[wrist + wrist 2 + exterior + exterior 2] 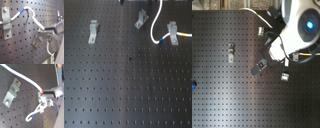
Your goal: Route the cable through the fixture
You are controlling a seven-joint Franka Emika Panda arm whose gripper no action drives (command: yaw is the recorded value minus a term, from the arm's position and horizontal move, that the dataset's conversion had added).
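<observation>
White and thin, the cable (153, 27) looks soft, light and bendy — it loops past the right metal clip (171, 28) on the black board (119, 85), and the gripper (47, 95) seems to pinch it near the middle clip (140, 19), a good holding spot.

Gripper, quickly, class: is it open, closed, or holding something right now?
Gripper: closed, holding the white cable, as seen in both wrist views.
</observation>
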